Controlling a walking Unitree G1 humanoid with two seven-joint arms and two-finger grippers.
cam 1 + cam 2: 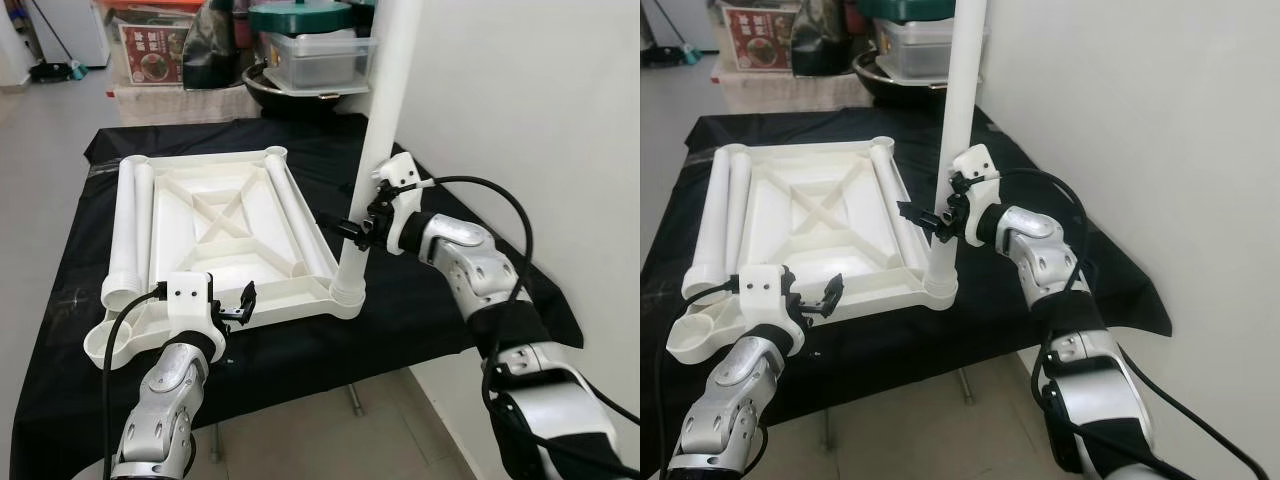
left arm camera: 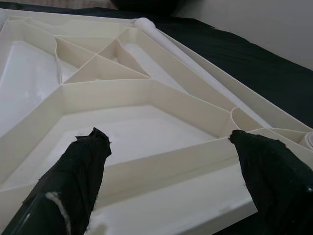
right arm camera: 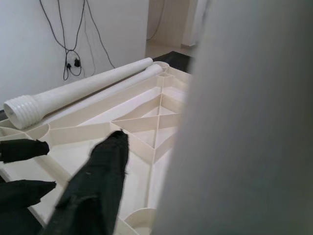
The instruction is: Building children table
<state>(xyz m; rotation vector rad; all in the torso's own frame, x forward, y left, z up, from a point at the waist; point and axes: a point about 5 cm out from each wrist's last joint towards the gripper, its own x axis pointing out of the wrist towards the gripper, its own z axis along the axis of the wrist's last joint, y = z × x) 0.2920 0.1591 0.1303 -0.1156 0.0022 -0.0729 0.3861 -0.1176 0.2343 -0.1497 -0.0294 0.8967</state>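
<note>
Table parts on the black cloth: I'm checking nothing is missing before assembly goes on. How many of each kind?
Tabletop: 1
Upright leg: 1
Legs lying down: 3
Total: 5

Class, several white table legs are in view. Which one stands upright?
The leg in the right end effector, standing in the tabletop's near right corner socket. The other legs lie flat.
</note>
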